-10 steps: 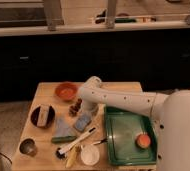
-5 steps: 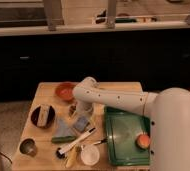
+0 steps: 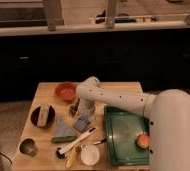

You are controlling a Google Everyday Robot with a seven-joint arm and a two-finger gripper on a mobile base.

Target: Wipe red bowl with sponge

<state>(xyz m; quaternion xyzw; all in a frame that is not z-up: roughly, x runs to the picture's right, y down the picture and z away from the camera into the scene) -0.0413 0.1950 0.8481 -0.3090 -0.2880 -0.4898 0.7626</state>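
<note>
The white arm [image 3: 123, 100] is stretched across the tabletop [image 3: 47, 95] from the right. Its hand [image 3: 79, 110] is held low between the red bowl [image 3: 65, 91] and the sponge [image 3: 81, 123]. This placement is judged to serve picking up the sponge, which lies on the tabletop just in front of the hand. The hand is open; whether it is closing cannot be told. The red bowl is set at the far left of the tabletop, near the hand. A green tray [image 3: 119, 145] carrying an orange ball [image 3: 143, 141] is found on the right. A black dish [image 3: 35, 120] with a beige block [image 3: 45, 112] is seen at the left. A pale blue cloth [image 3: 63, 131] lies just beside the sponge and a white-handled brush [image 3: 80, 139] in front of it. Small brown objects are seen between sponge and bowl, next to the hand itself.
</note>
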